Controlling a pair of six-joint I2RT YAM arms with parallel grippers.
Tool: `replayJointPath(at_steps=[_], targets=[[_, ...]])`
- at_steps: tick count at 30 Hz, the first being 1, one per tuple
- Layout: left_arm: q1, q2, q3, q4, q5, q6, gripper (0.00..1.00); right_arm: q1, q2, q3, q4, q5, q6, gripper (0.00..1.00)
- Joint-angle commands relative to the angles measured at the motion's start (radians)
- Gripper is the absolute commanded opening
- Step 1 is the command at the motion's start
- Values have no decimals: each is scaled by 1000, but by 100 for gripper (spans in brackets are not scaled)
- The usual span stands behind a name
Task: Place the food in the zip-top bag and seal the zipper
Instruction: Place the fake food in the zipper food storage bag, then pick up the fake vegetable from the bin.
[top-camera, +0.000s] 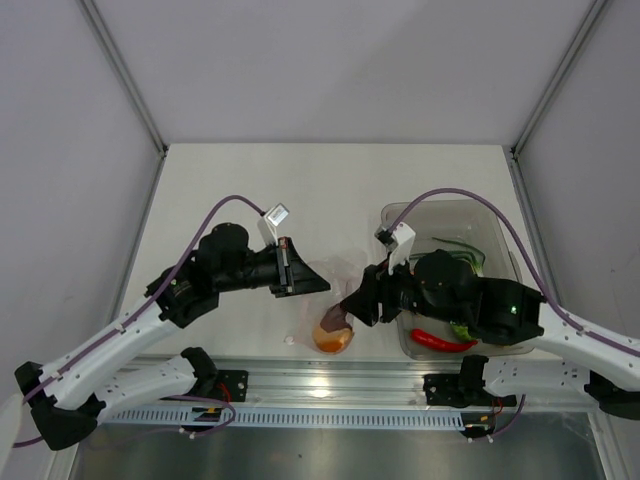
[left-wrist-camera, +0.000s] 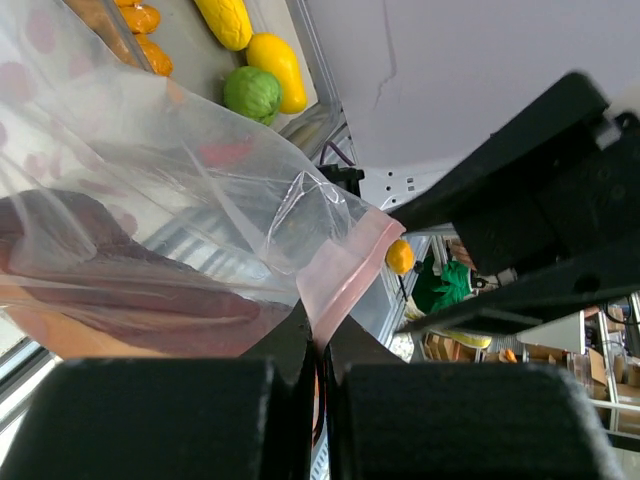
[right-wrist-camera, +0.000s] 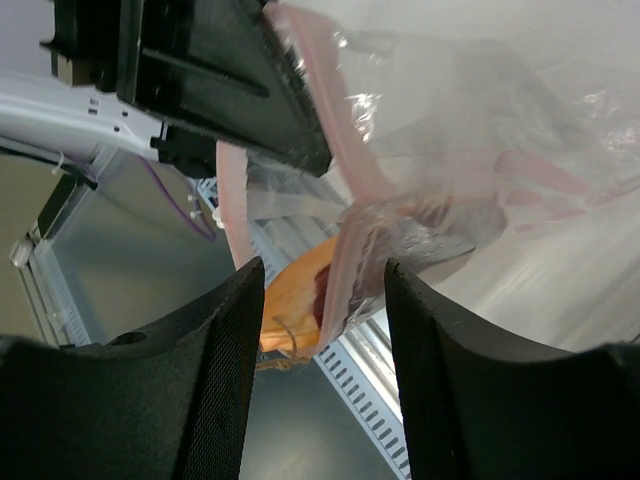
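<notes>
One zip-top bag (top-camera: 322, 283), mouth running left-right, belly sagging toward the near edge. Left gripper (top-camera: 291, 268) clamped on zipper (left-wrist-camera: 345, 270); right gripper (right-wrist-camera: 325, 300) jaws apart astride it. Inside: one orange chunk (top-camera: 336, 342), one reddish-brown piece (top-camera: 333, 319).

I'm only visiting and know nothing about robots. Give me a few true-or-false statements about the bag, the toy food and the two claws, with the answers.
1. The left gripper pinches the bag's pink strip. True.
2. The bag is empty. False: a reddish-brown piece and an orange piece are inside.
3. The red chili lies in the clear bin. True.
4. The right gripper is clamped shut on the strip. False: its jaws stand apart, with the strip between them.
</notes>
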Motion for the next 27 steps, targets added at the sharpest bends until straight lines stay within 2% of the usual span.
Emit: replayJointPath(at_steps=[1, 9, 14, 17, 18, 21, 23, 27], targets=[[6, 0, 39, 46, 2, 13, 1, 80, 5, 4, -15, 63, 30, 54], [6, 6, 42, 56, 15, 11, 1, 159, 78, -41, -86, 207, 65, 55], [8, -8, 36, 52, 15, 13, 1, 170, 124, -33, -100, 296, 58, 51], [8, -19, 30, 30, 8, 24, 1, 168, 143, -15, -120, 354, 65, 32], [8, -28, 31, 21, -5, 31, 1, 167, 149, 5, -130, 370, 67, 18], [8, -55, 37, -54, -42, 74, 1, 147, 158, 71, -169, 384, 56, 0], [8, -60, 44, -144, -94, 126, 1, 134, 181, 123, -193, 379, 42, 0], [6, -52, 76, -279, -139, 205, 1, 62, 242, 260, -258, 250, -10, 0]])
